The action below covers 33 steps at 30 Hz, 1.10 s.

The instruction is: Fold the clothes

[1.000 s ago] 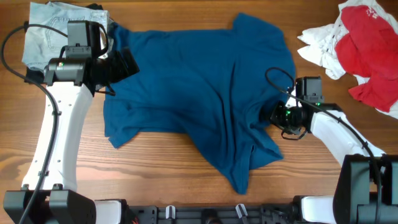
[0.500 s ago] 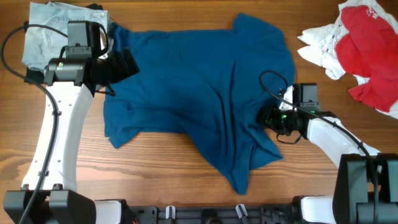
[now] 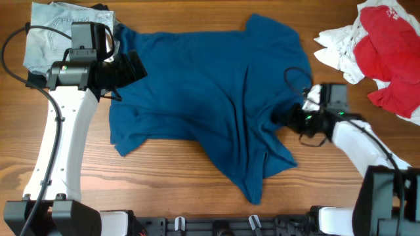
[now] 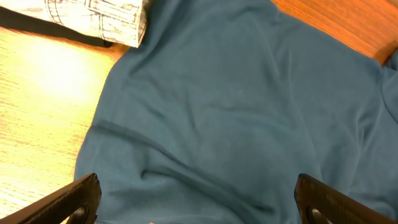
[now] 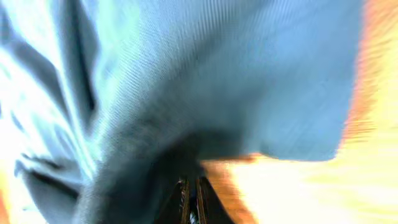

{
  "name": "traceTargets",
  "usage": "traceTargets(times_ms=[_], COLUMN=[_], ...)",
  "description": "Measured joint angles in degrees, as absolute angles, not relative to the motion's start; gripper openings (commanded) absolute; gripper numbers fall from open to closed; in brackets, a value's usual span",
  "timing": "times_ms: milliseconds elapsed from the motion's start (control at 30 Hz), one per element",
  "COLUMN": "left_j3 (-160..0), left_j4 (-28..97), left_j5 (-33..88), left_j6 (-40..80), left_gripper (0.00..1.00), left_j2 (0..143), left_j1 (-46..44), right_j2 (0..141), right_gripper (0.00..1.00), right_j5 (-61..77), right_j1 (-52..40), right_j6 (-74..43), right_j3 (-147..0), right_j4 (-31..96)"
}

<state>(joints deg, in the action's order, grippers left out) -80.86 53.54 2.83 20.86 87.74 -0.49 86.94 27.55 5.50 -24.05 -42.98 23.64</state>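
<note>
Barely seen through blur, right gripper fingers in front of dark blue shirt edge, grip impossible to tell; left gripper spread wide, fingertips in view, shirt beneath and between.

The shirt is soft, matt dark blue cloth, creased, its fine knit grain showing in the right wrist view. The table is smooth varnished wood with a light gloss; the pale garment looks like washed denim, the red and white pile like soft matt fabric. The left arm has a smooth white plastic casing, and the fingers of the left gripper are matt black.
</note>
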Motion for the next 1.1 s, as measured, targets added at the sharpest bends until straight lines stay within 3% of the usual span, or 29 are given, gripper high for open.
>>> traceTargets(times_ms=[533, 700, 867, 900, 967, 1033, 1100], left_j3=[-80.84, -80.84, -80.84, -80.84, -80.84, -80.84, -80.84], left_j4=[53.49, 52.66, 52.31, 52.25, 52.23, 52.23, 52.23], left_j5=[2.85, 2.85, 2.87, 2.85, 2.87, 2.85, 2.85], left_j6=[20.86, 20.86, 20.86, 20.86, 20.86, 20.84, 20.86], left_gripper=[1.0, 1.0, 1.0, 1.0, 1.0, 1.0, 1.0], left_j2=[87.74, 87.74, 87.74, 87.74, 87.74, 87.74, 87.74], left_j1=[-0.49, -0.49, -0.49, -0.49, -0.49, -0.49, -0.49], right_j2=[84.77, 84.49, 84.03, 84.05, 84.09, 84.33, 84.84], right_gripper=[0.04, 0.04, 0.04, 0.12, 0.57, 0.66, 0.67], right_j5=[11.77, 11.33, 10.81, 10.41, 8.82, 7.77, 5.98], right_j1=[20.16, 21.15, 21.15, 21.17, 21.17, 21.17, 21.17], right_j6=[-9.17, -5.02, -3.27, -3.27, -5.06, -7.03, -8.56], right_j3=[-69.32, -77.28, -76.18, -75.33, -71.88, -70.17, -67.83], right_j4=[55.55, 61.32, 65.67, 66.0, 66.26, 66.63, 67.09])
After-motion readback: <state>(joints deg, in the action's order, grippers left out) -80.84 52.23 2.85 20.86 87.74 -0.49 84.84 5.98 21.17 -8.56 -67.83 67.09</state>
